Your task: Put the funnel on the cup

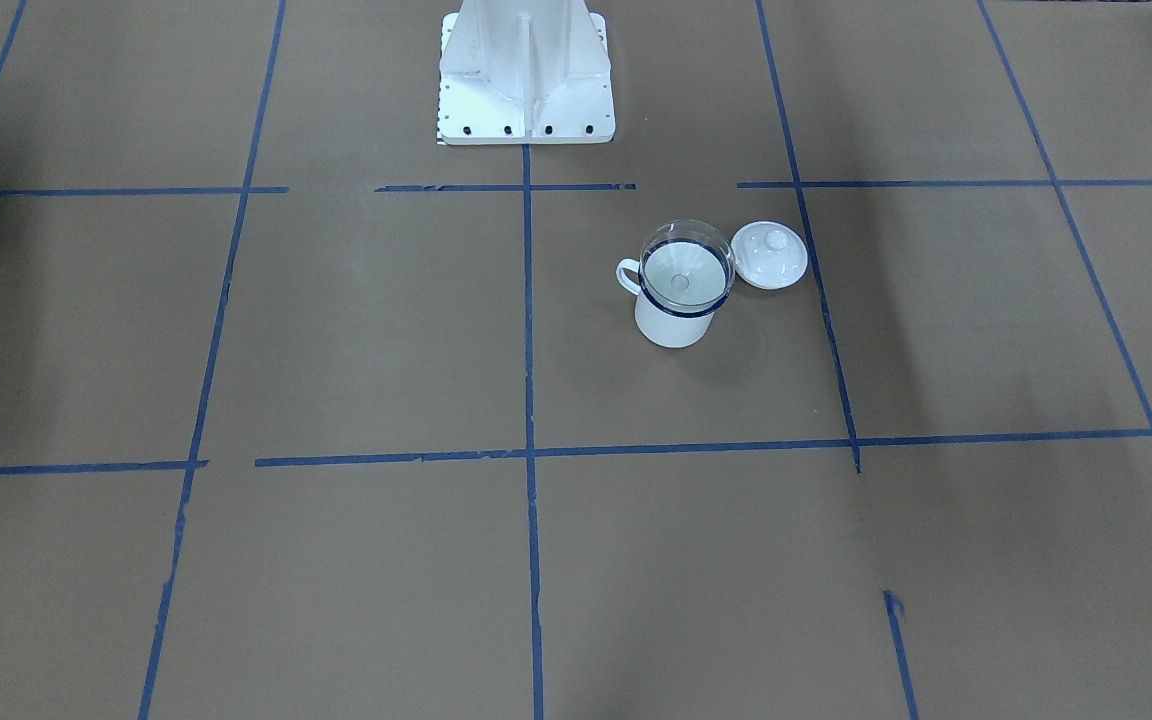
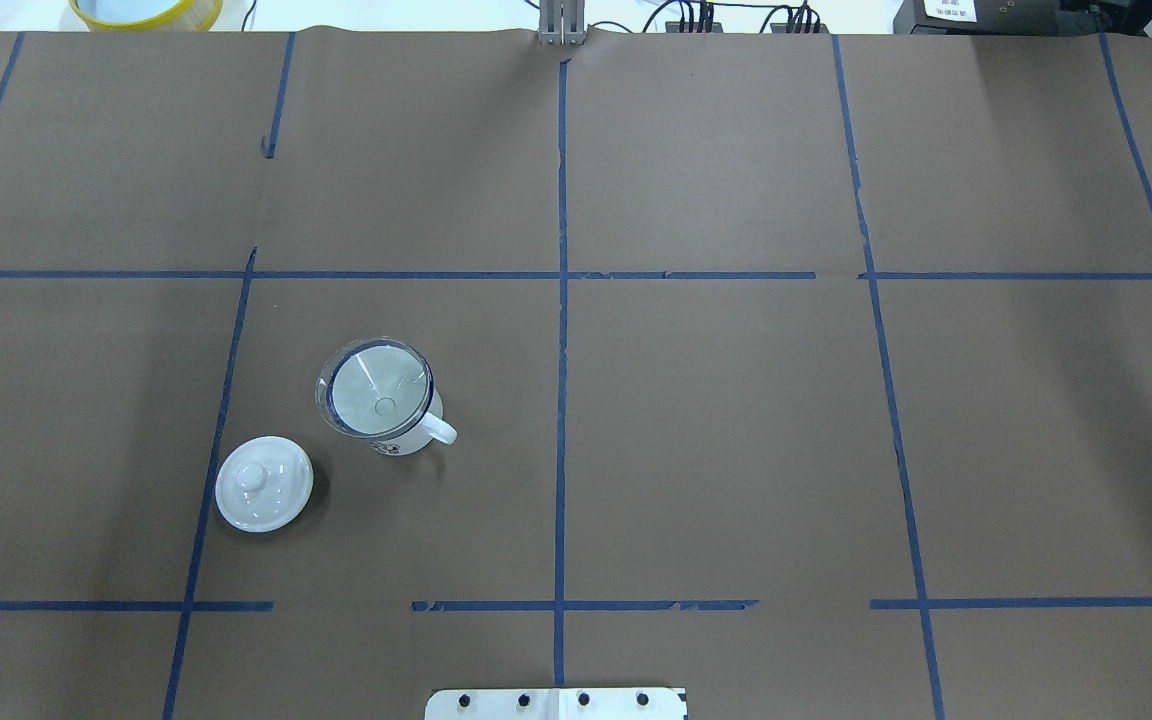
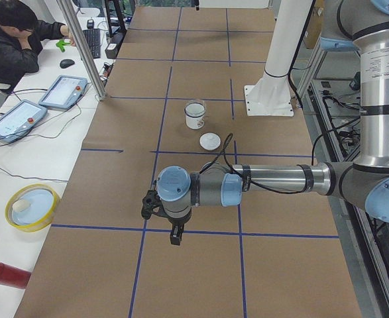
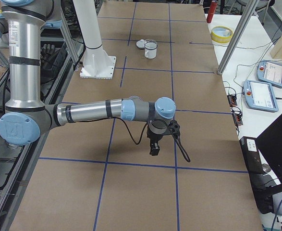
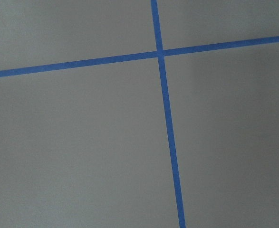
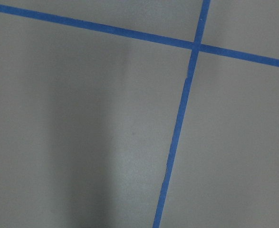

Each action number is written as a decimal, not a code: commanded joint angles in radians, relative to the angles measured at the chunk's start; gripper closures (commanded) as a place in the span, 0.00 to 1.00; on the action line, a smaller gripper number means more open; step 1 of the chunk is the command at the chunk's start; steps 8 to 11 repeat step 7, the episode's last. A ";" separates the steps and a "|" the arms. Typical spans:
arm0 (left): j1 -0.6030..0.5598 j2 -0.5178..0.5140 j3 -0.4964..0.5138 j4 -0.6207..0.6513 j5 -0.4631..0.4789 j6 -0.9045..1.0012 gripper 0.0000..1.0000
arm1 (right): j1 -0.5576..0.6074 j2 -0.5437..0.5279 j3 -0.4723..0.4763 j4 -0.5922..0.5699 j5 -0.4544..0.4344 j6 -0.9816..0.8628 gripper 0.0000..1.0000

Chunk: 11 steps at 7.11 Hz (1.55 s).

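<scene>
The funnel (image 2: 374, 388) sits upright in the cup (image 2: 408, 441), left of centre, spout down. I cannot tell how open the left gripper (image 3: 175, 237) or right gripper (image 4: 154, 150) is.

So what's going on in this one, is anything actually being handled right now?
Nothing is being handled at this moment. The clear funnel sits in the mouth of the white cup, so the placing looks done. A white knobbed lid lies on the table beside the cup, apart from it. The left gripper and the right gripper hang over bare paper, well away from the cup; whether they are open or shut cannot be told.
</scene>
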 commanded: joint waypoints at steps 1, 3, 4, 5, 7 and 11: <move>0.000 -0.007 -0.002 0.000 0.000 0.000 0.00 | 0.000 0.000 0.000 0.000 0.000 -0.001 0.00; 0.000 -0.006 -0.022 0.001 0.000 0.000 0.00 | 0.000 0.000 0.000 0.000 0.000 -0.001 0.00; 0.000 -0.006 -0.022 0.001 0.000 0.000 0.00 | 0.000 0.000 0.000 0.000 0.000 -0.001 0.00; 0.000 -0.006 -0.024 0.001 0.000 0.000 0.00 | 0.000 0.000 0.000 0.000 0.000 0.001 0.00; 0.000 -0.006 -0.031 0.001 0.000 0.000 0.00 | 0.000 0.000 0.000 0.000 0.000 -0.001 0.00; 0.000 -0.006 -0.031 0.001 0.000 0.000 0.00 | 0.000 0.000 0.000 0.000 0.000 -0.001 0.00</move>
